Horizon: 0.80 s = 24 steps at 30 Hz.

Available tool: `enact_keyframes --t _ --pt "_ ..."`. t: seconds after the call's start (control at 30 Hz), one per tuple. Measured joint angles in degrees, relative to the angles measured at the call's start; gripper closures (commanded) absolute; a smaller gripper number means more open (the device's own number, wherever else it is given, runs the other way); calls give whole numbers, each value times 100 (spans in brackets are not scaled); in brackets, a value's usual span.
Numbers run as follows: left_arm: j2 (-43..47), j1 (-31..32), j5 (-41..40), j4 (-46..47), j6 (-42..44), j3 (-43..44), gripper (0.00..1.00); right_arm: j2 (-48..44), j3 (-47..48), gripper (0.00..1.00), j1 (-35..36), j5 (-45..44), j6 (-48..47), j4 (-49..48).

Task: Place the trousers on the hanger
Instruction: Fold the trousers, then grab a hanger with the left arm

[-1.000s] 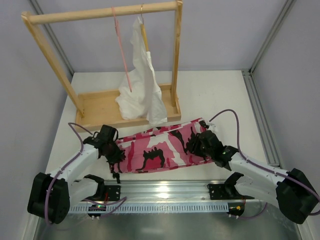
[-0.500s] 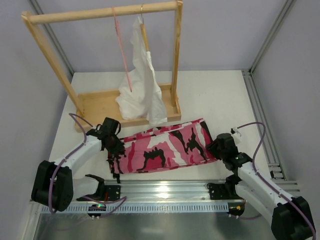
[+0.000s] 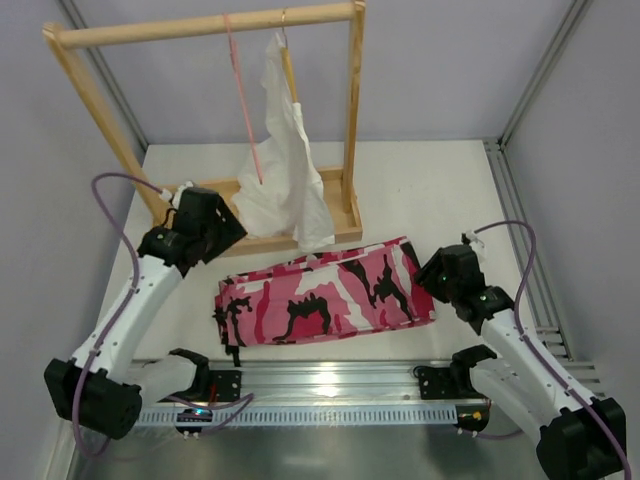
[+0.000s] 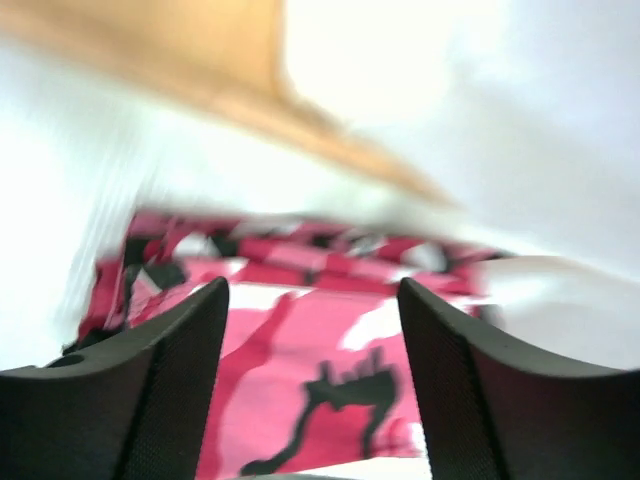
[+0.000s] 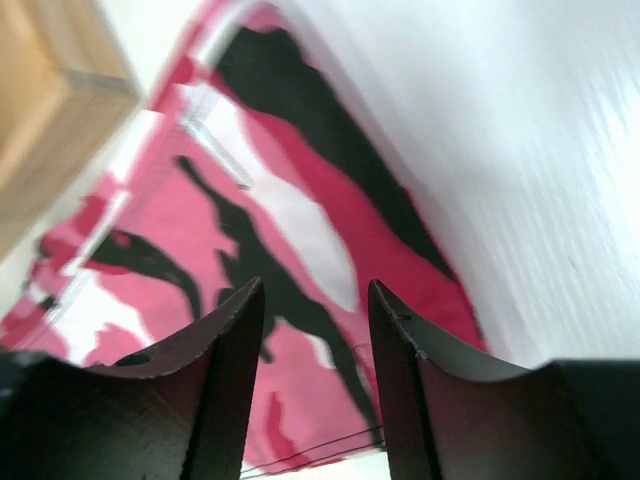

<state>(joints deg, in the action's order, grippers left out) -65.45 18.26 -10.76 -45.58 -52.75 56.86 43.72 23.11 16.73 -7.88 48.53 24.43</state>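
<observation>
Camouflage trousers (image 3: 325, 296) lie folded, long axis running left-right.

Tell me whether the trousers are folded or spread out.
Folded: the trousers lie flat on the table as one compact band, stacked cloth edges visible along its far side.

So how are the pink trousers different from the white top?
The trousers lie folded flat on the table; the white top hangs from the wooden rail. The trousers have pink, white and black patches; the white top is plain. Both are cloth.
</observation>
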Motion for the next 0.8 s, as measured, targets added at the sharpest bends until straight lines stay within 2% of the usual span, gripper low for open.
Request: enact_keyframes --t 0.13,0.23,0.27,0.3,0.67,0.8 --pt "361 0 -258 -133 466 1703 25 433 1141 41 2 345 -667 304" --pt "369 0 -262 -50 789 2699 24 584 1727 28 2 778 -1019 308" --pt "330 0 -236 -22 857 2879 24 608 1862 9 2 949 -1115 306" --pt "267 0 -197 -11 951 3075 24 619 1969 4 2 1104 -1156 308" --pt "-1027 20 363 317 1687 4343 21 354 2293 4 15 1904 -1504 459" --pt "-1357 111 461 511 1821 4481 21 354 2297 5 31 2111 -1504 457"
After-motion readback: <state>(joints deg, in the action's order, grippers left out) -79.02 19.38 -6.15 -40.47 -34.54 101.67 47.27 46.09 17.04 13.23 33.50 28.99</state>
